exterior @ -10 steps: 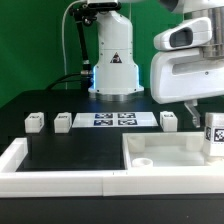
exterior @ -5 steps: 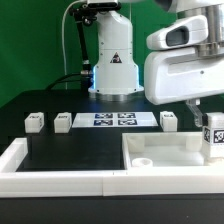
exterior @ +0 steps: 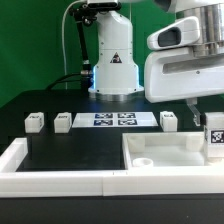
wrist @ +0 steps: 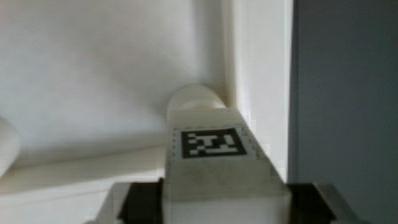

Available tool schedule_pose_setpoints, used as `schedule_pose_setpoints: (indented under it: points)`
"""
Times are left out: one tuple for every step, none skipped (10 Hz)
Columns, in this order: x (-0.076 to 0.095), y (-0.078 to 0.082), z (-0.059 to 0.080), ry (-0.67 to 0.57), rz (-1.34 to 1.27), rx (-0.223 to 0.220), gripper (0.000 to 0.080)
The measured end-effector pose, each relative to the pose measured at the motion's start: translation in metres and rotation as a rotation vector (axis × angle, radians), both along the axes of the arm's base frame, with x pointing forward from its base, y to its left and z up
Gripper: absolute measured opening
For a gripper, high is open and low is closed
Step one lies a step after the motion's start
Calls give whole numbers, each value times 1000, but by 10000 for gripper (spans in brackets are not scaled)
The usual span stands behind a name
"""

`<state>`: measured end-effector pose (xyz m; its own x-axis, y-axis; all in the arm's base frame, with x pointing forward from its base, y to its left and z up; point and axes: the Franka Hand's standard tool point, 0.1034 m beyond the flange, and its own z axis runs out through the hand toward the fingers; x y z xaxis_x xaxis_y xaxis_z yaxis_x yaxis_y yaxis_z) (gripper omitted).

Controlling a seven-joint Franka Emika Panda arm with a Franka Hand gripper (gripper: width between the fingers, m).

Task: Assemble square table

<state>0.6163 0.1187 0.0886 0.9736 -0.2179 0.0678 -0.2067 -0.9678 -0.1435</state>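
Note:
The square tabletop (exterior: 165, 152), a white slab with a raised rim, lies at the exterior view's lower right. My gripper (exterior: 211, 127) is shut on a white leg (exterior: 213, 138) with a black-and-white tag and holds it upright over the slab's near right corner. In the wrist view the leg (wrist: 214, 145) runs out from between my dark fingers (wrist: 143, 203), and its rounded tip is close to the slab's inner corner (wrist: 228, 70). Three more tagged legs (exterior: 35, 122) (exterior: 63, 122) (exterior: 168, 120) stand on the black table.
The marker board (exterior: 112, 120) lies between the loose legs, in front of the robot base (exterior: 115, 70). A long white border rail (exterior: 40, 170) runs along the left and front of the work area.
The wrist has shifted very slightly left and back. The held leg stays at about the same place over the slab's corner.

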Motion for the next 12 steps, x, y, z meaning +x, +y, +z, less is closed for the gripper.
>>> schedule_pose_setpoints:
  points:
    - [-3,1,-1,-2,-115,10,300]
    - [-3,1,-1,5,-239,35,300]
    - [-2,1,-2,4,-339,54,300]
    - [-3,2,-2,14,-415,61,300]
    - [-2,3,-2,30,-532,74,300]
    - [-1,3,-2,39,-610,83,300]
    - [-2,5,-2,49,-667,88,300]
    - [-3,8,-3,63,-724,92,300]
    - [-3,8,-3,66,-741,101,300]
    - [-3,9,-3,65,-725,102,402]
    - [-3,9,-3,60,-669,95,540]
    - [-4,9,-3,60,-612,86,617]
